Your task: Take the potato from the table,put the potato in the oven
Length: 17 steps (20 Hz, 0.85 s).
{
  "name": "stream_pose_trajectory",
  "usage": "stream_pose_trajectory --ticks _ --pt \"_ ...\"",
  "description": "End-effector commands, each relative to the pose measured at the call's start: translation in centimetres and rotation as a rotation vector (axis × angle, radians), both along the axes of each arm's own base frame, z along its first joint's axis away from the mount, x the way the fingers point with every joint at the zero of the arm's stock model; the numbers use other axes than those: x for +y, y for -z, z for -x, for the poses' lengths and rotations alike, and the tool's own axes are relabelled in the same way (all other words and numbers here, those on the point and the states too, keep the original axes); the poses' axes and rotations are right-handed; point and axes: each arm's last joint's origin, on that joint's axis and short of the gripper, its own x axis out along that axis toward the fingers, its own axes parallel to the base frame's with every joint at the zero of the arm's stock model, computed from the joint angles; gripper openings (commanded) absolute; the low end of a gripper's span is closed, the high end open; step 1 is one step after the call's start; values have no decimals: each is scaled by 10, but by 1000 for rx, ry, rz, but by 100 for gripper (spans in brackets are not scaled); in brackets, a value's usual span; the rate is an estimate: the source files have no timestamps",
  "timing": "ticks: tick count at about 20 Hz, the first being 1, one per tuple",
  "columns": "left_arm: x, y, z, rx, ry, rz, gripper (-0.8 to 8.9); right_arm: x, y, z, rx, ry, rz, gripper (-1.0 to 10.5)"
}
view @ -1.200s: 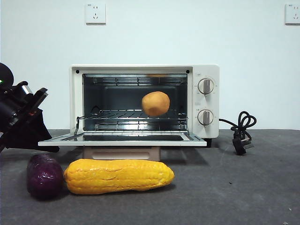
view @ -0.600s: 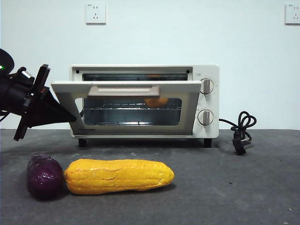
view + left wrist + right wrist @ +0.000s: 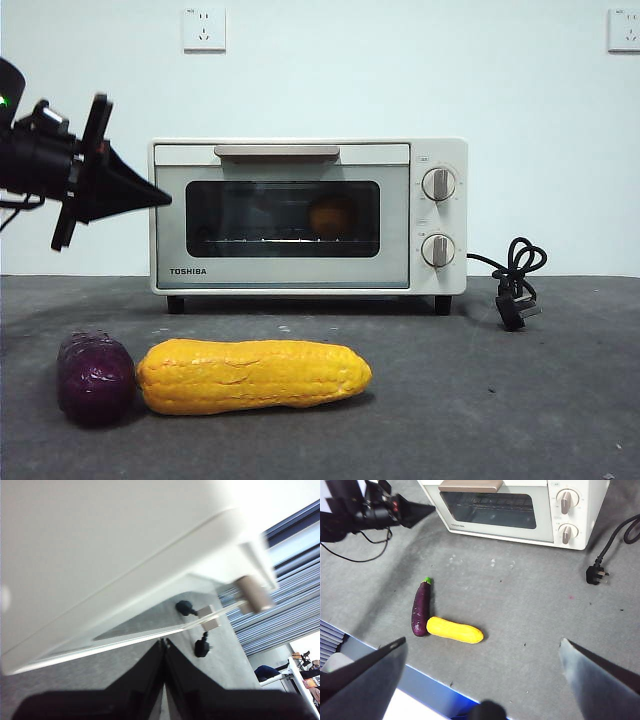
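Observation:
The cream-white oven (image 3: 300, 272) stands at the back of the dark grey table (image 3: 480, 400) with its door closed. Behind the dark glass, dimly, the tan potato (image 3: 332, 217) rests on the rack. My left gripper (image 3: 160, 199) is shut and empty, its pointed tip at the oven's upper left corner. In the left wrist view the shut jaws (image 3: 164, 642) sit right against the oven's white wall (image 3: 100, 545). My right gripper (image 3: 482, 641) hangs open high above the table, holding nothing, and looks down on the oven (image 3: 520, 510) and the left gripper (image 3: 427, 509).
A long yellow corn cob (image 3: 253, 375) and a dark purple slim eggplant (image 3: 95, 375) lie side by side at the front left. The oven's black cord and plug (image 3: 515, 280) lie to its right. The table's near edge (image 3: 395, 655) shows in the right wrist view.
The oven door has swung up from lying flat open to fully closed. My left gripper rose beside it, from low at the left to the oven's upper left corner.

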Motion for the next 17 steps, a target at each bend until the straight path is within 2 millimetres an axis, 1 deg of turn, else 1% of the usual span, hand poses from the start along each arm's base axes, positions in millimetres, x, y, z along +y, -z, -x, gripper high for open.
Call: stream_pose_trajectory --ticks 1,3,5,8,10,13,17 --pt "-3 -22 9 -45 24 -1 -8 0 -1 0 -5 -1 0 505" --pt "-5 -47 22 -92 37 -18 -8 0 0 0 -18 -15 17 505" --pt "-6 -76 42 -148 40 -47 -8 1 0 -1 -33 -33 39 505" --pt "-6 -116 80 -226 9 -118 -8 3 0 -5 -46 -59 76 504" --pt "-8 -136 109 -268 -25 -199 -8 6 1 -9 -53 -73 95 504" --pt "-12 -152 152 -280 -79 -352 -8 11 1 -17 -59 -88 108 504" --pt "-17 -157 204 -233 -131 -554 -8 18 5 -28 -34 -103 141 504"
